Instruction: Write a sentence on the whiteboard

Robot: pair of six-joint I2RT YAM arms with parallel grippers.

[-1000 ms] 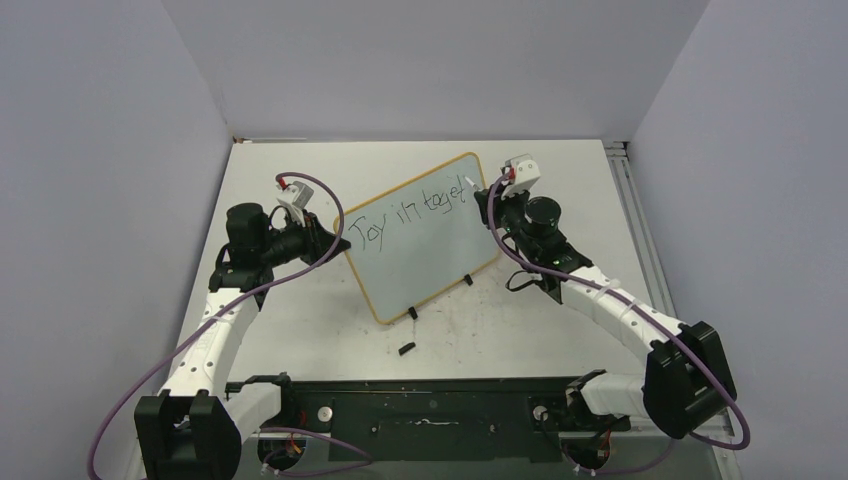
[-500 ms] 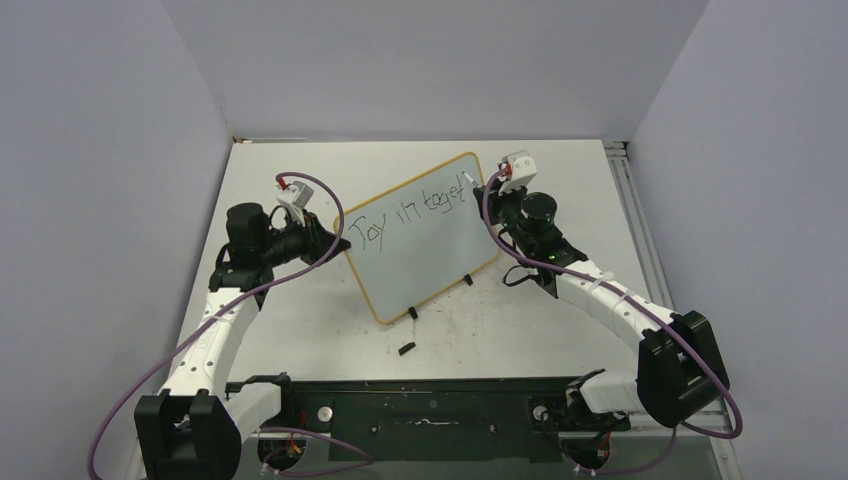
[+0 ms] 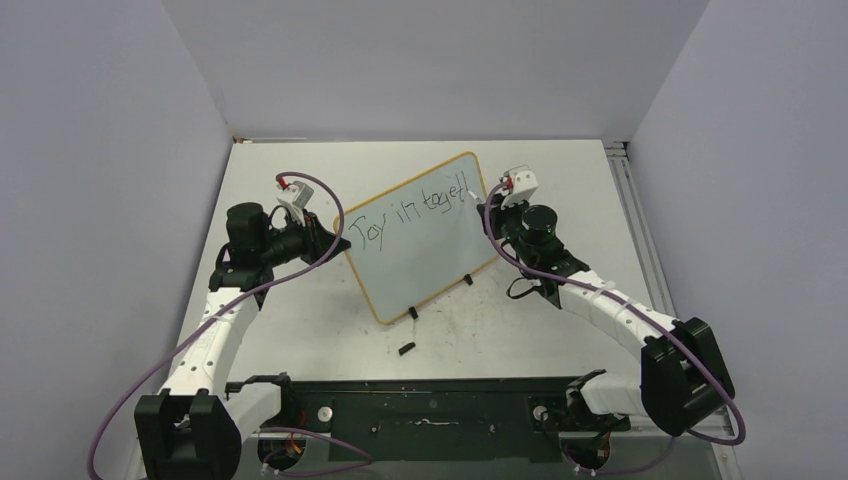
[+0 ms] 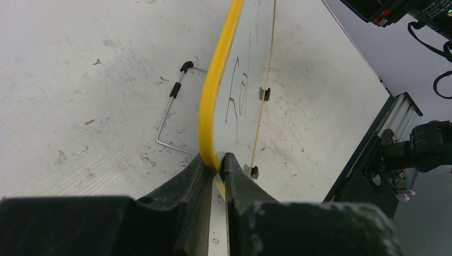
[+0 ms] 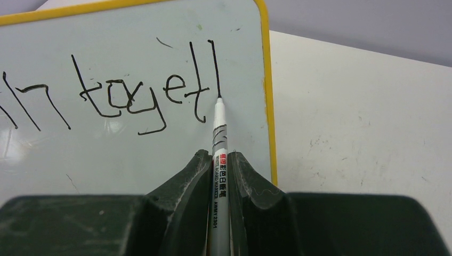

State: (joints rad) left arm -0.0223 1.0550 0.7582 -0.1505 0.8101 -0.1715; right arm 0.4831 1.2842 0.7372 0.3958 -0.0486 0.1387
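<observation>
— Two arms are working in the top view?
— Yes. The left gripper (image 3: 338,243) is pinching the left edge of the whiteboard (image 3: 425,255), which is standing mid-table (image 3: 300,330). The right gripper (image 3: 482,204) is hovering at the end of the sentence (image 3: 412,212).
— Left wrist?
— Both fingers are clamping the yellow rim.
— Right wrist?
— The jaws are squeezing a marker (image 5: 219,138), and its tip is touching the board at the foot of a vertical stroke after "toget".

You will find the whiteboard (image 3: 420,262) standing at mid-tabletop (image 3: 300,170). The jaws of the left gripper (image 4: 217,162) sit on its left edge. The right gripper (image 5: 218,160) is at its upper right corner, with the marker (image 5: 219,133) tip on the sentence's (image 3: 415,212) last stroke.
</observation>
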